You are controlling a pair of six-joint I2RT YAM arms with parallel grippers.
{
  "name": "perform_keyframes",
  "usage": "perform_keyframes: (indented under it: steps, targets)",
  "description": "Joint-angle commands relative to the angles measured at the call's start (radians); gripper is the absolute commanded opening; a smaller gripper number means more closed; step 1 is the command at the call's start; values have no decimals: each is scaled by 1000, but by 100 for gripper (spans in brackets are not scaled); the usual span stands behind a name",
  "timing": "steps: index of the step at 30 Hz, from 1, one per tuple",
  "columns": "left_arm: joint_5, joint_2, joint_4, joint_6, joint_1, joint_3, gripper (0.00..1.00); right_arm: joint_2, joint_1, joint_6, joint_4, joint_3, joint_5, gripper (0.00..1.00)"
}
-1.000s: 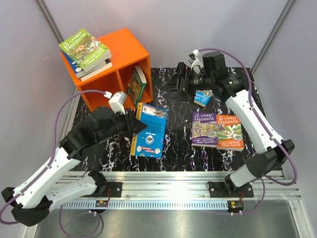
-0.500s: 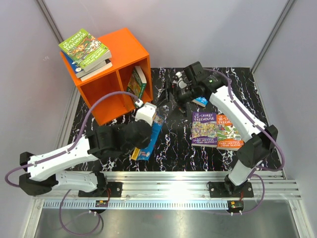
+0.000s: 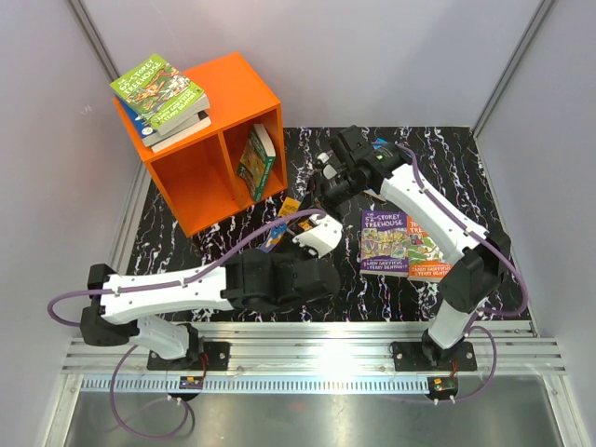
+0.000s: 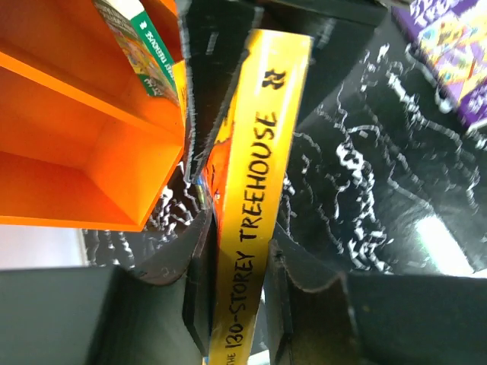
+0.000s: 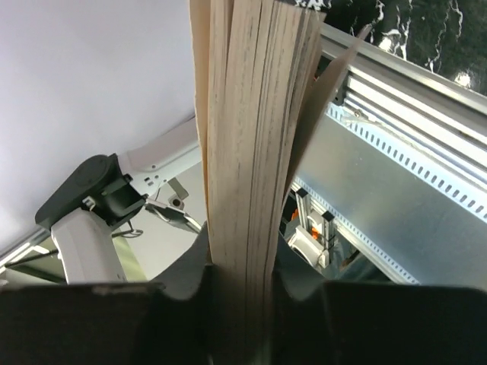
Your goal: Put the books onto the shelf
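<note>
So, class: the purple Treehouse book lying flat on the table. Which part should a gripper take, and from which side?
Probably its left long edge, coming in low from the left. The purple book lies flat, cover up, so nothing stands up to pinch from above. Its right edge meets the orange book, while bare table runs along its left edge.

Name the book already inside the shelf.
The green-edged book leaning in the orange shelf's right compartment; the others lie on its top, on the table, or are held.

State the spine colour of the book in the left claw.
Yellow spine, black lettering; left wrist view.
</note>
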Motion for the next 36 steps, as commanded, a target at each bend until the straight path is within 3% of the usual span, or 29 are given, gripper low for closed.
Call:
perform_keyframes:
  steps: [1,3,6,7,9,10,11,16,19,28,36]
  targets:
    - [-129,-38,11,-113,4,57,0,-33,7,-31,-17,41,-59,0]
    - [-118,-51,-13,-167,4,60,0,-32,4,-50,-37,51,-36,0]
    - [-76,-77,-121,-317,4,79,26,2,-5,-146,-142,140,64,0]
    - [-50,-110,-148,-342,5,71,39,20,-7,-230,-185,186,113,0]
    - [25,-156,-161,-411,4,57,80,94,-7,-313,-318,359,293,0]
    - [46,-217,-177,-441,4,33,94,135,-7,-368,-340,457,347,0]
    - [87,-256,-175,-490,4,16,99,149,-8,-389,-347,493,407,0]
    - [164,-542,-122,-569,4,-135,99,203,-10,-439,-203,619,443,0]
    - [168,-630,-174,-627,4,-168,99,223,-10,-473,-112,627,495,0]
    - [190,-654,-329,-767,4,-137,99,220,-4,-515,192,558,668,0]
    - [185,-631,-377,-823,4,-108,99,284,7,-432,353,594,650,0]
